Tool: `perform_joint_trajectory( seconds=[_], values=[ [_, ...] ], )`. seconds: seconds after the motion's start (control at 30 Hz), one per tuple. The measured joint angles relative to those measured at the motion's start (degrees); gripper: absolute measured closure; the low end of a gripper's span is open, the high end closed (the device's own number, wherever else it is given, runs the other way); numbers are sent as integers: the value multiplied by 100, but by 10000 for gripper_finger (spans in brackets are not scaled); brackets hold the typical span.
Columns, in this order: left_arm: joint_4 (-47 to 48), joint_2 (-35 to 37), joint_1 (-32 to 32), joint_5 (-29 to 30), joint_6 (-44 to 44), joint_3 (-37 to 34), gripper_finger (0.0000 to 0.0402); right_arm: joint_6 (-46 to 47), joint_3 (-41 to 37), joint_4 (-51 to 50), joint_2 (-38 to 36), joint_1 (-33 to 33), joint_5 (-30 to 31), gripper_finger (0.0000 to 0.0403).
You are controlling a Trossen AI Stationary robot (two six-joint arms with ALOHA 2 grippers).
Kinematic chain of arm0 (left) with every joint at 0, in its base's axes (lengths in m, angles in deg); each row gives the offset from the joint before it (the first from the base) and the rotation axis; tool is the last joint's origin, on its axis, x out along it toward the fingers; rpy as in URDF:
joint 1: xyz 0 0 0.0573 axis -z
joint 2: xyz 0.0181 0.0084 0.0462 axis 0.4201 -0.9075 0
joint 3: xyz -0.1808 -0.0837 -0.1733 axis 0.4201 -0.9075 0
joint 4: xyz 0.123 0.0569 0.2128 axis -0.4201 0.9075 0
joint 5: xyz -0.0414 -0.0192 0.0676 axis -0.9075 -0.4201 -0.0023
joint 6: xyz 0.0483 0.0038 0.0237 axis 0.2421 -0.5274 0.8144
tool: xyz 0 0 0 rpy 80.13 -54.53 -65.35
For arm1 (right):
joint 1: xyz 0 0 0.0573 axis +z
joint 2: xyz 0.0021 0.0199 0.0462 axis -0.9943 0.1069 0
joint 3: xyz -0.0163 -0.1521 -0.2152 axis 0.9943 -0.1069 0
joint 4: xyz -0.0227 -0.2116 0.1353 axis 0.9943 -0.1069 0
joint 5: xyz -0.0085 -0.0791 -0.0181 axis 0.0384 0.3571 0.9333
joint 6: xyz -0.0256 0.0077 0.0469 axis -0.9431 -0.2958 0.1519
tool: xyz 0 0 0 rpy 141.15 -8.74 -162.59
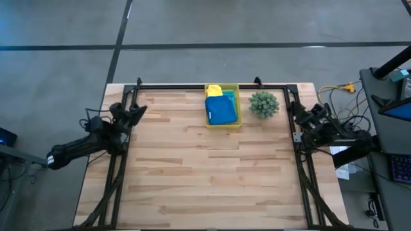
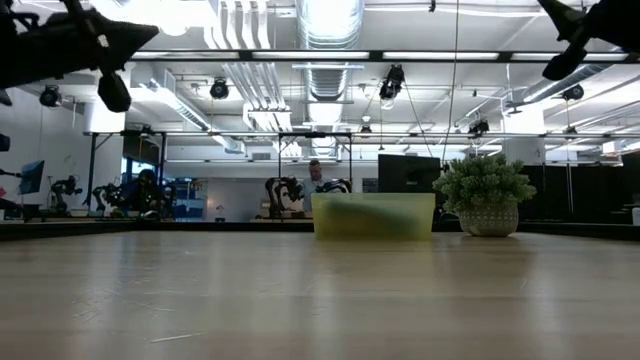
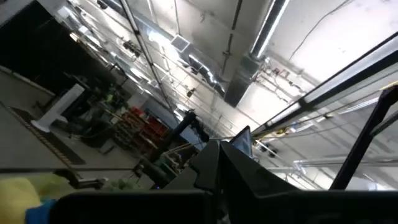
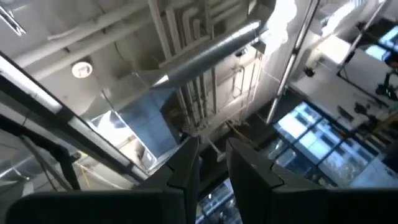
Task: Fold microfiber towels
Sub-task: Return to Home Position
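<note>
The microfiber towels lie in a translucent yellow-green bin (image 1: 239,102) at the table's far middle: a royal blue one (image 1: 221,110) on top, a yellow one (image 1: 214,90) at the far end and a teal one (image 1: 231,97) beside it. No gripper is near them. My left gripper (image 1: 140,109) is drawn back over the table's left edge, tilted upward, its fingers (image 3: 214,155) shut on nothing. My right gripper (image 1: 297,110) is drawn back over the right edge, also tilted upward. Its fingers (image 4: 186,165) stand a narrow gap apart with nothing between them.
A small spiky green plant (image 1: 264,104) in a pot stands just right of the bin (image 2: 373,216). A black metal frame (image 1: 180,86) runs along the table's far edge and down both sides. The bare wooden tabletop (image 1: 212,167) spreads between the arms and toward the near edge.
</note>
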Motion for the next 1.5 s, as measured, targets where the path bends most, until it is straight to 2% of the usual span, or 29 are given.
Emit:
perform_joint_trajectory(
  seconds=[0.07,0.2,0.5,0.63,0.8,1.0,1.2,1.5],
  values=[
    [-62,0,228,68,-22,-227,401,109,-9,-127,2,0,8,325],
    [651,-44,508,312,-11,-224,401,155,-2,-329,-1,0,13,321],
    [2296,-123,601,187,-23,-226,401,78,2,-2060,-1,0,-320,329],
    [2366,-328,601,-32,467,-229,401,-190,2,-2520,-2,0,-320,326],
    [2382,-641,603,-599,1056,-232,401,-156,2,-3349,2,0,-339,329],
    [2379,-1000,602,-634,1181,-235,401,40,4,-4528,24,-1,-390,326],
    [2378,-1282,601,-656,1181,-237,401,-773,103,-4578,139,-13,-283,329],
    [2319,-1604,602,-671,1181,-243,401,-792,146,-4582,120,-13,-283,322]
  ],
)
